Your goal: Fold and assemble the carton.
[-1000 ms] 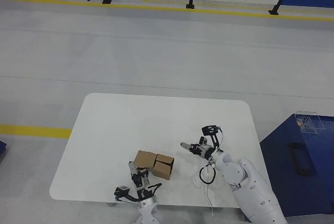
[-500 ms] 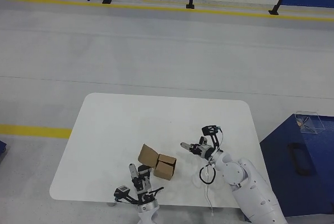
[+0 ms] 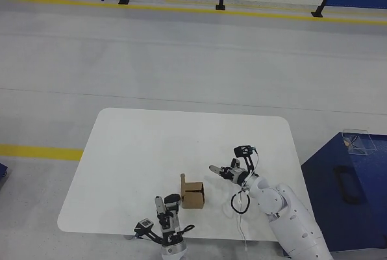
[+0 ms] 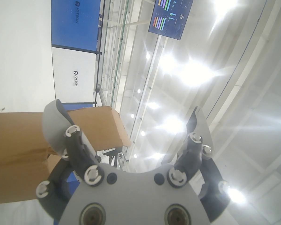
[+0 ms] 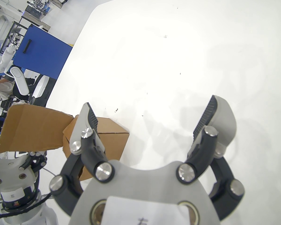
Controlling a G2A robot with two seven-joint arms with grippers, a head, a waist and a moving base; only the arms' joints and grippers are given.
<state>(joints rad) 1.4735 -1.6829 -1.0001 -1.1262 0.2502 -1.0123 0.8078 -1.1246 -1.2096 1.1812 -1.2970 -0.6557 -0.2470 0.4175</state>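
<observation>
A: Where does the carton (image 3: 193, 195) sit?

B: On the table (image 3: 148, 143), toward the robot's edge, between the two arms. Its body rests flat on the top, and one flap (image 5: 32, 127) stands raised off the surface.

A: What keeps that flap up?

B: As I judge it, the left gripper (image 4: 125, 113). It points upward at the near edge, and one of its fingers (image 4: 57, 127) lies across the cardboard. The jaws are spread wide with nothing pinched between them, so it is propping or pushing the flap, not gripping it. I cannot tell whether the finger truly touches.

A: And the right gripper (image 5: 151, 106)?

B: It is spread wide too and holds nothing. It hangs over bare table near the carton, on the side away from the raised flap.

A: Why there?

B: Probably to brace the body. A light carton slides when a flap is pushed over, and a finger on the far side would stop it.

A: How far along is the job?

B: Partway, I would say. The body has its box shape, but that flap is not yet folded in.

A: The risk?

B: The flap may spring back, or the carton may skate across the smooth table.
</observation>
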